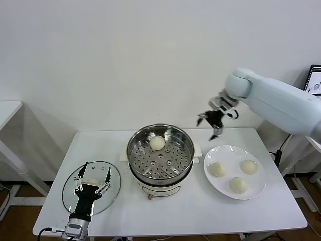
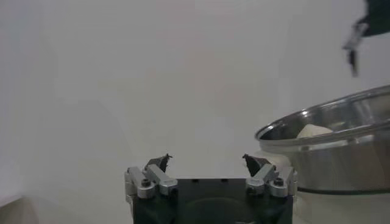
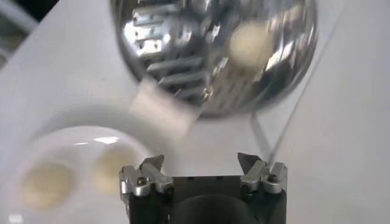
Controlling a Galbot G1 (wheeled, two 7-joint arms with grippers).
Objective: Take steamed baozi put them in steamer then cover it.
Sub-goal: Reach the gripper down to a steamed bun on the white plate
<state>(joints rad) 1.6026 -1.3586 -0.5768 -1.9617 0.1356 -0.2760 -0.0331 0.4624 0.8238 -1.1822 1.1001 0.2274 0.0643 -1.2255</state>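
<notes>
The steamer stands mid-table with one steamed baozi on its perforated floor. Three more baozi lie on a white plate to its right. My right gripper hangs open and empty in the air between the steamer's far right rim and the plate. In the right wrist view the gripper looks down on the steamer and plate. The glass cover lies flat at the front left, and my left gripper rests open over it, empty.
The white table ends just in front of the cover and the plate. A second white table's corner shows at the far left. A white wall stands behind. The steamer sits close beside my left gripper.
</notes>
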